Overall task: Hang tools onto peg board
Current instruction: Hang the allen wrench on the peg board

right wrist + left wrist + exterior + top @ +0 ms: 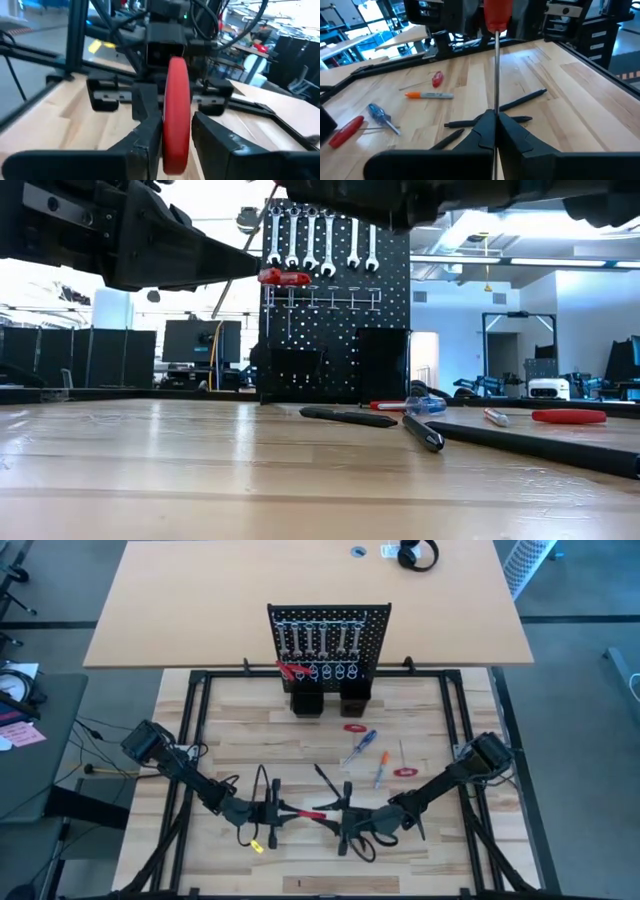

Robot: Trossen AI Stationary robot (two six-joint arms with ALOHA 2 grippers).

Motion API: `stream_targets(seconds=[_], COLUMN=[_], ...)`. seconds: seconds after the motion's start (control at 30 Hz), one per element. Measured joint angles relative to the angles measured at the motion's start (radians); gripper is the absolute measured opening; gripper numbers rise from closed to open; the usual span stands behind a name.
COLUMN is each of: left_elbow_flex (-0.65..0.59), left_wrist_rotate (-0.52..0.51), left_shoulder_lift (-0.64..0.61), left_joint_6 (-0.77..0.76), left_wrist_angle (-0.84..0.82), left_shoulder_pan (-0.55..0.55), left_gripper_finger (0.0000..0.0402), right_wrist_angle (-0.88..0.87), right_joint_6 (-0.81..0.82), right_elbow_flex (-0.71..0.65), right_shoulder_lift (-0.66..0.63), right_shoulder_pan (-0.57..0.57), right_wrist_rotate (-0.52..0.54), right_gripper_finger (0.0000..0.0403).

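The peg board (328,645) stands far beyond both grippers, wrenches partly hidden in the low view. Between them, a red-handled screwdriver (305,811) hangs above the desk (250,730): left gripper (277,808) clamps its shaft, right gripper (340,816) closed on its handle.

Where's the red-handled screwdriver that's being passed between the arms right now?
In the high view the red-handled screwdriver is held off the table near its front centre: the left gripper clamps its metal shaft and the right gripper closes on its red handle.
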Motion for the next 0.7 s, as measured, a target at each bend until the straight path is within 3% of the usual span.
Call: stream_targets(seconds=[0.13, 0.3, 0.4, 0.5, 0.7], left_elbow_flex=[0.0, 0.001, 0.002, 0.002, -0.002], left_wrist_rotate=[0.002, 0.002, 0.007, -0.006, -0.164], left_shoulder_lift=[0.0, 0.0, -0.002, -0.02, -0.126], left_joint_6=[0.0, -0.001, -0.015, -0.039, -0.144], left_wrist_angle=[0.001, -0.014, -0.063, -0.137, -0.395], left_shoulder_pan=[0.0, 0.0, 0.0, -0.003, -0.009], left_gripper_finger=[0.0, 0.0001, 0.001, 0.0024, 0.0035], right_wrist_angle=[0.022, 0.017, -0.048, -0.15, -0.379], right_joint_6=[0.006, 0.01, -0.014, -0.018, -0.031], right_elbow_flex=[0.0, 0.0, 0.0, -0.001, 0.035], right_shoulder_lift=[0.0, -0.001, -0.033, -0.119, -0.331], right_shoulder_pan=[-0.005, -0.004, -0.007, -0.022, -0.151], right_wrist_rotate=[-0.025, -0.027, -0.025, 0.001, 0.098], right_gripper_finger=[0.0105, 0.0063, 0.0063, 0.0063, 0.0063])
